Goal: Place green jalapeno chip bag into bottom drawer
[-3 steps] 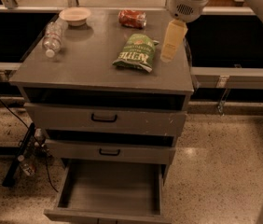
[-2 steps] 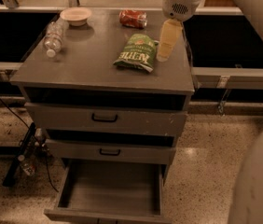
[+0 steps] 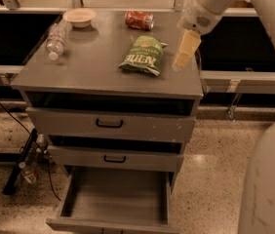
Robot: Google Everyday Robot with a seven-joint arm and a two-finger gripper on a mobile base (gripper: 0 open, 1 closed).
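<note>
Cabinet top (image 3: 93, 67): plain mid-grey. The green jalapeno chip bag (image 3: 143, 55): green, white lettering, pale ends. Can (image 3: 139, 20): red. Bowl (image 3: 79, 17): off-white. Bottle (image 3: 57, 35): clear. Upper drawer handles (image 3: 109, 124): black on grey fronts. The bottom drawer (image 3: 115, 196): uniform grey. Gripper (image 3: 185, 52): pale cream, above the top's right edge, just beside the bag. Floor (image 3: 215, 179): beige, speckled.

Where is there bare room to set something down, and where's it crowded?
Free: front-left cabinet top, between water bottle and green jalapeno chip bag; bottom drawer floor. Crowded: back edge, bowl and red can; gripper right of the bag.
</note>
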